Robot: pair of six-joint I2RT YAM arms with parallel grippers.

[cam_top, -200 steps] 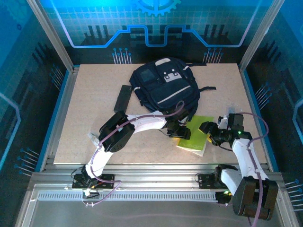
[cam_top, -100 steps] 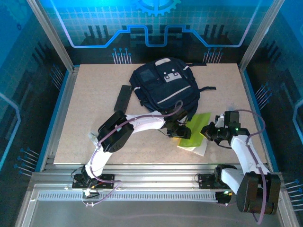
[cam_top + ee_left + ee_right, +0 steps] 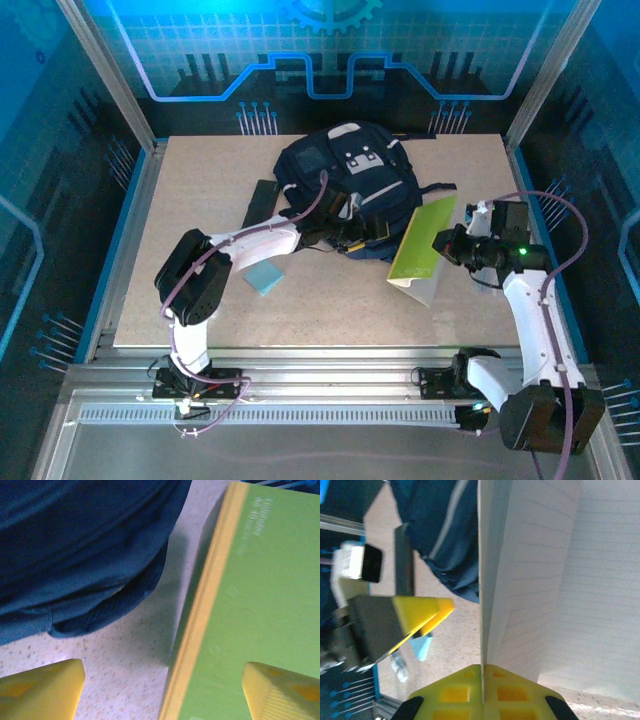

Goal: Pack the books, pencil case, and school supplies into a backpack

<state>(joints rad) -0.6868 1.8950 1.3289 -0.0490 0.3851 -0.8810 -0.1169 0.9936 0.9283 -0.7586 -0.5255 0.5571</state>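
Observation:
The navy backpack lies at the back middle of the table. My right gripper is shut on the lime-green book and holds it up on edge, lined white pages fanning open beside the fingers. An orange-yellow strip runs along the green cover; I cannot tell whether it is the second book. My left gripper stands open at the backpack's near edge, nothing between its fingertips. The light-blue pad lies flat under the left arm. The black pencil case lies left of the backpack.
A backpack strap trails right on the table behind the raised book. Metal frame posts and blue walls close in the table. The left arm's forearm spans the space between pad and backpack.
The right gripper shut on the green book and lifted it from flat to standing on edge, further back. The left arm swung back toward the backpack, opened wider and uncovered the blue pad.

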